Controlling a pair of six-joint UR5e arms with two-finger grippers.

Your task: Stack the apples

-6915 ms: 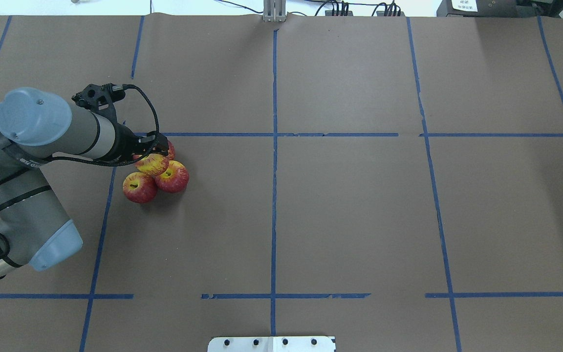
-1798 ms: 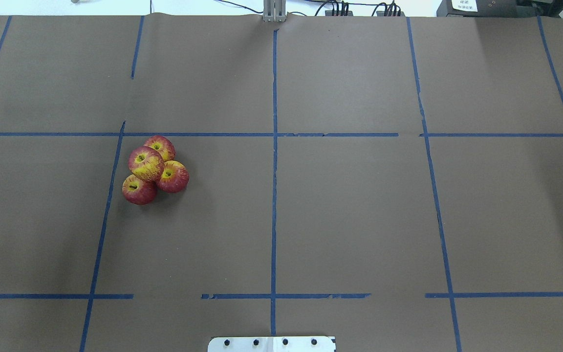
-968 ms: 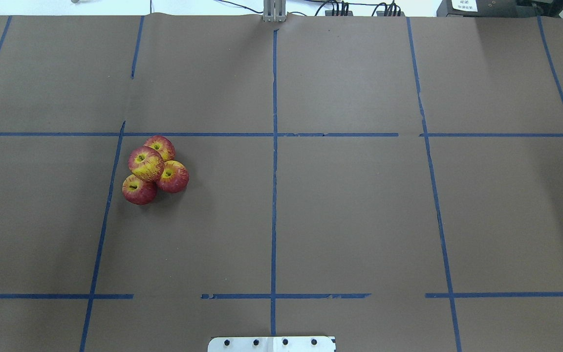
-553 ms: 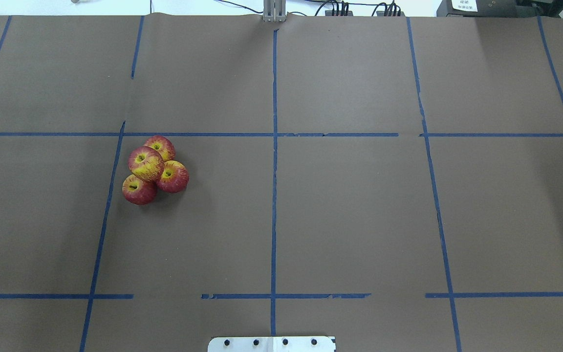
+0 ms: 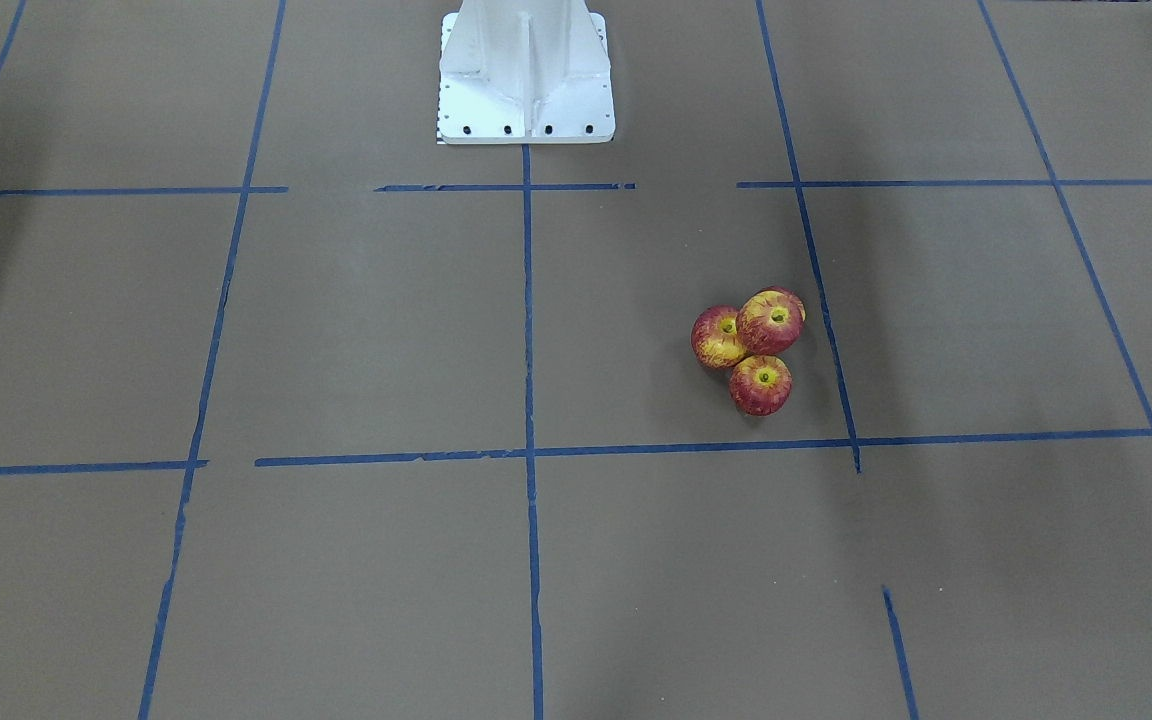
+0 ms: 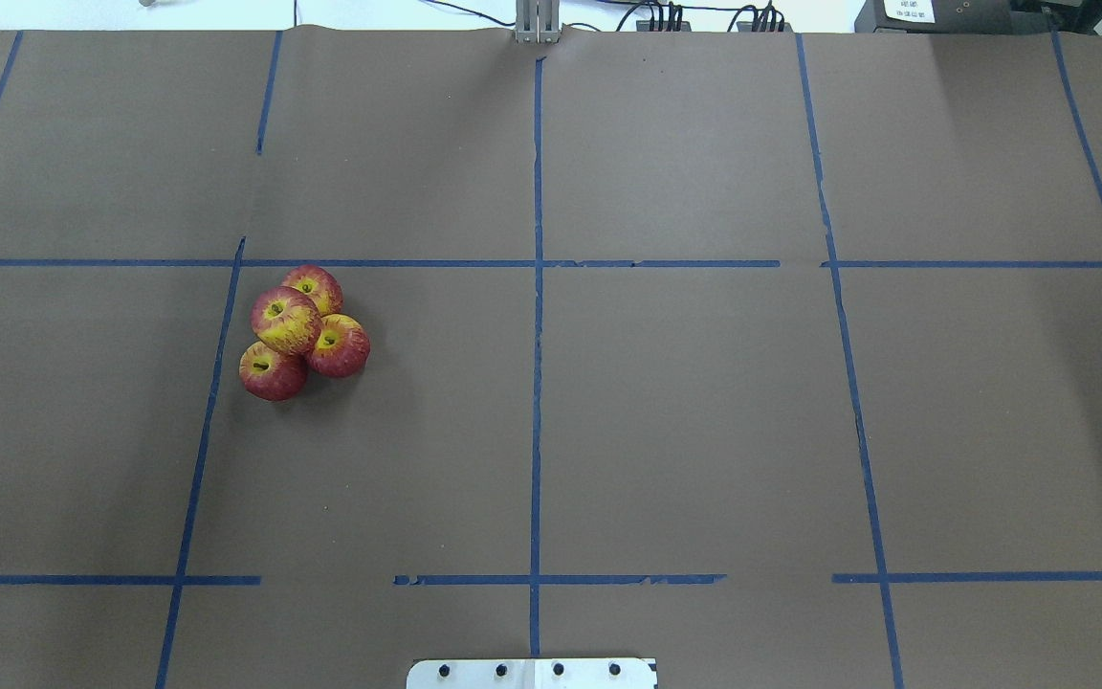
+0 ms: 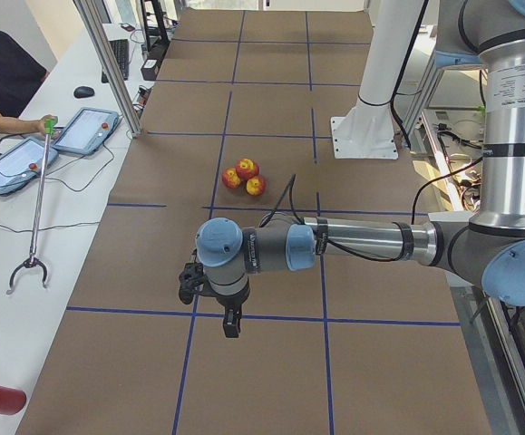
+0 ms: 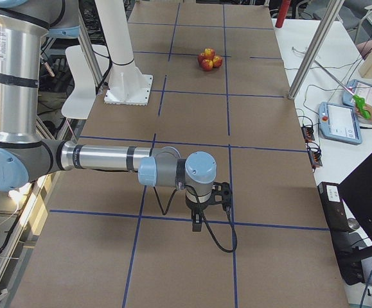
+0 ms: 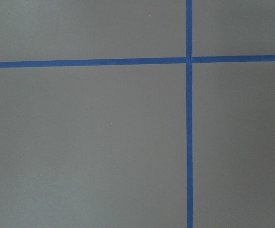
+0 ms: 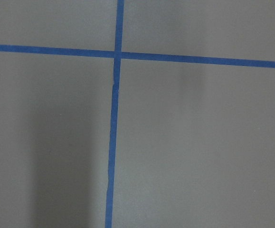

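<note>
Four red and yellow apples form a pile on the brown table. In the overhead view three apples [image 6: 341, 346] sit together and a fourth apple [image 6: 284, 319] rests on top of them. The pile also shows in the front-facing view [image 5: 769, 322], the left side view [image 7: 244, 175] and the right side view [image 8: 209, 59]. My left gripper [image 7: 230, 323] hangs at the table's left end, far from the pile. My right gripper [image 8: 197, 223] hangs at the table's right end. I cannot tell whether either is open or shut. Both wrist views show only bare paper and tape.
Blue tape lines [image 6: 536, 316] divide the brown paper into squares. The white robot base [image 5: 526, 70] stands at the table's near-robot edge. An operator's desk with tablets [image 7: 85, 130] and a long grabber tool [image 7: 35, 217] runs along the far side.
The left gripper, earlier at the top apple, has let go and left the overhead view. The pile of apples has stayed still over the last two seconds.
</note>
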